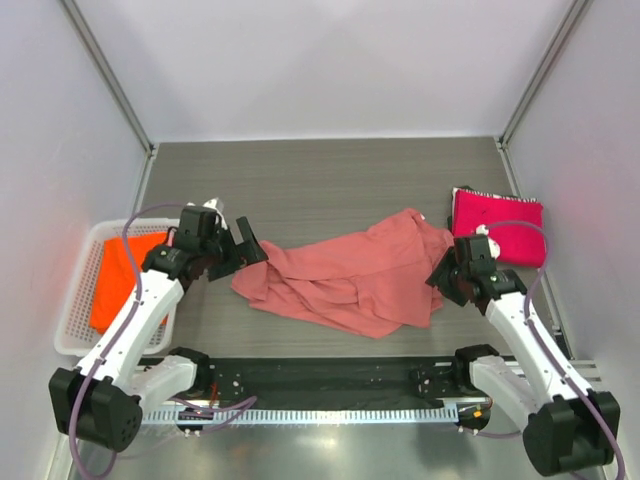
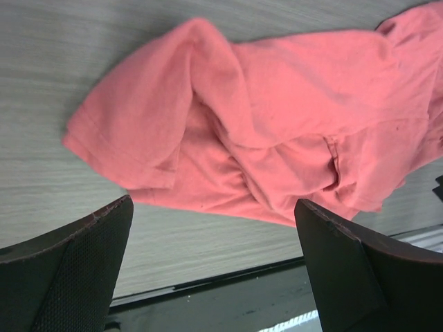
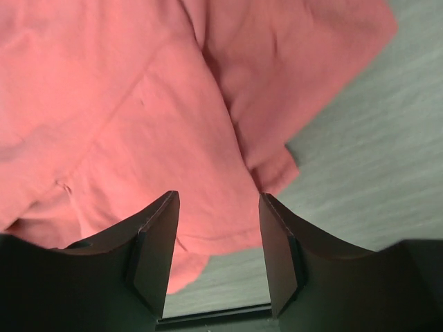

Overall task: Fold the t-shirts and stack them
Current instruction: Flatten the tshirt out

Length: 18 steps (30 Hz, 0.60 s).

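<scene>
Seeing both grippers unclenched. Left gripper (image 2: 213, 203): fingers spread wide, nothing between them. The pink shirt (image 1: 350, 275) lies crumpled on the table (image 1: 320, 180) just ahead of the tips, sleeve nearest. Right gripper (image 3: 218, 196): fingers parted, and we see the shirt's other edge below the gap, not pinched. Magenta shirt (image 1: 497, 228) lies flat just outboard of the right fingers. Orange shirt (image 1: 125, 275) sits in the basket (image 1: 75, 300), outboard of the left ones.
</scene>
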{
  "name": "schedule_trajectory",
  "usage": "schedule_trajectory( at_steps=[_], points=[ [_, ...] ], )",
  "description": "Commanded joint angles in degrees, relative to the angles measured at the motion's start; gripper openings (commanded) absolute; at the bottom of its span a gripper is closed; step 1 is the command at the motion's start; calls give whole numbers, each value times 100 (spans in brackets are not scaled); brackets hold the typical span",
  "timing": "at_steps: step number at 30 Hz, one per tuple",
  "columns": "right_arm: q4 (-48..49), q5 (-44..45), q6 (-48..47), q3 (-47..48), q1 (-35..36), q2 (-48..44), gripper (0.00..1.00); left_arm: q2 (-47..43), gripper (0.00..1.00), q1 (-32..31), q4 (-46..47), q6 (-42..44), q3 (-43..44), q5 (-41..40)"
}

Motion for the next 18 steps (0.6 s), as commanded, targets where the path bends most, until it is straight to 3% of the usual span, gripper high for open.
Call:
schedule_trajectory(
  at_steps=[1,5,6,10,15,18],
  points=[
    [-518,588,846,-148,419,-511,56,-156,100,-5,594,-511,-304,335],
    [-695,573,1217,-465,596,-591,55,-314,99,-5,875,-873,-674,361],
    [-686,459,1217,-517,639,-565,49,-367,100,-14,971,-934,-805,335],
    [-572,309,1051,-615,868,-232,41,-394,100,-14,1095,-1031,-938,204],
    [-510,387,1085,-492,1404,708,49,-341,99,-5,1157,-1084,-956,151],
    [-475,458,1138,-439,1580,1182,50,-332,99,-5,1227,-1049,-947,168]
  ],
)
